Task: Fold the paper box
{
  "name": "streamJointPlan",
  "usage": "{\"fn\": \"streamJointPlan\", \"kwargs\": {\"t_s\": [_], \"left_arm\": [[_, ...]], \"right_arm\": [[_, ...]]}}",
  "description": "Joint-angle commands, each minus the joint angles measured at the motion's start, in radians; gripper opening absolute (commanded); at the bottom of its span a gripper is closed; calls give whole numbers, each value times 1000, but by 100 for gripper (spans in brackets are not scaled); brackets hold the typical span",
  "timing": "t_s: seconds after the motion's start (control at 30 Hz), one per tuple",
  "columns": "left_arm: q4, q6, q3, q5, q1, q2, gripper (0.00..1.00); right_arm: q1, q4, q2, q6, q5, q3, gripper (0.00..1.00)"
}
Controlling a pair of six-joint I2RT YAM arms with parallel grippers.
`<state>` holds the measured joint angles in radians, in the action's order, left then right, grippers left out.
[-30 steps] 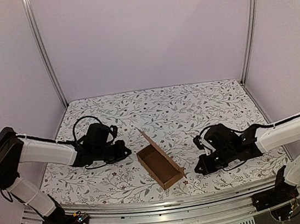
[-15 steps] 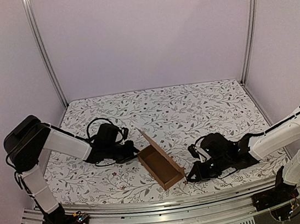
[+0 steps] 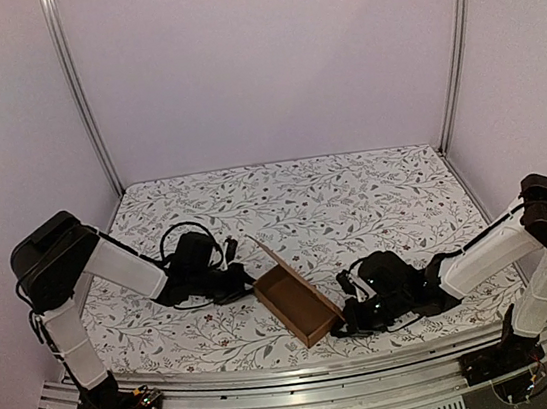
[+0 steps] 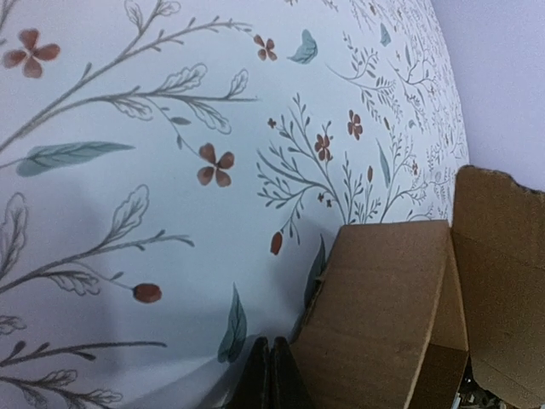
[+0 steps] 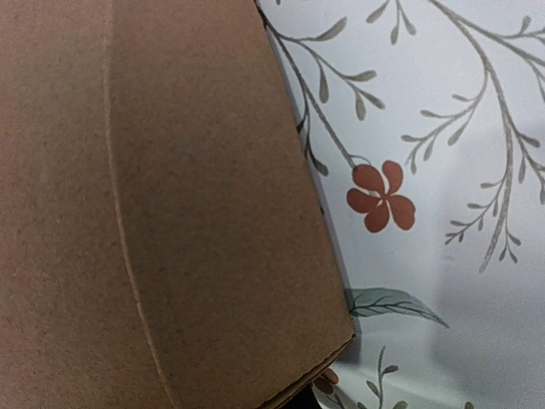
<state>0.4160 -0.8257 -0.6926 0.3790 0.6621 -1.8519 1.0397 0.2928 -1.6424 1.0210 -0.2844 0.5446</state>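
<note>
Paper box (image 3: pixel 295 307) is on the table (image 3: pixel 372 186), close to the near edge and about midway along it, turned diagonally. It is plain brown cardboard, an open narrow tray, with one long flap (image 3: pixel 298 272) raised along the long side that faces the right arm. The flap tilts and is not closed.

Left gripper (image 3: pixel 244 289) is low over the table at the box's short end on the left-edge side. In the left wrist view its fingers (image 4: pixel 271 379) are pressed fully together with nothing between them. They sit just beside the cardboard end wall (image 4: pixel 375 324), probably touching it, but I can't tell for sure. The torn edge of the flap shows at the right of that view.

Right gripper (image 3: pixel 345 326) is low at the box's near end, on the outer side of the raised flap and right up against the cardboard. It is closed and has hold of nothing that I can see. In the right wrist view brown cardboard (image 5: pixel 153 204) fills the left half, with a faint crease running down it. Its corner rests on the flowered cloth next to a red flower (image 5: pixel 381 196). That gripper's own fingers barely show there.

The box lies between the two grippers, and neither one clamps it.
</note>
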Motion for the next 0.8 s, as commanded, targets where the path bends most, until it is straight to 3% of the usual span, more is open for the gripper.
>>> {"fn": "streamJointPlan", "kwargs": {"t_s": [0.0,0.37,0.77], "left_arm": [[2,6,45,18,-10,9,0],[12,4,80,25,-10,39,0],[3,3,152,-8,-10,108,0]], "right_arm": [[5,11,-17,18,61,-20,0],[-17,-11,-21,29,181,-42,0],[-103,-14,-93,-50,184,8,0]]}}
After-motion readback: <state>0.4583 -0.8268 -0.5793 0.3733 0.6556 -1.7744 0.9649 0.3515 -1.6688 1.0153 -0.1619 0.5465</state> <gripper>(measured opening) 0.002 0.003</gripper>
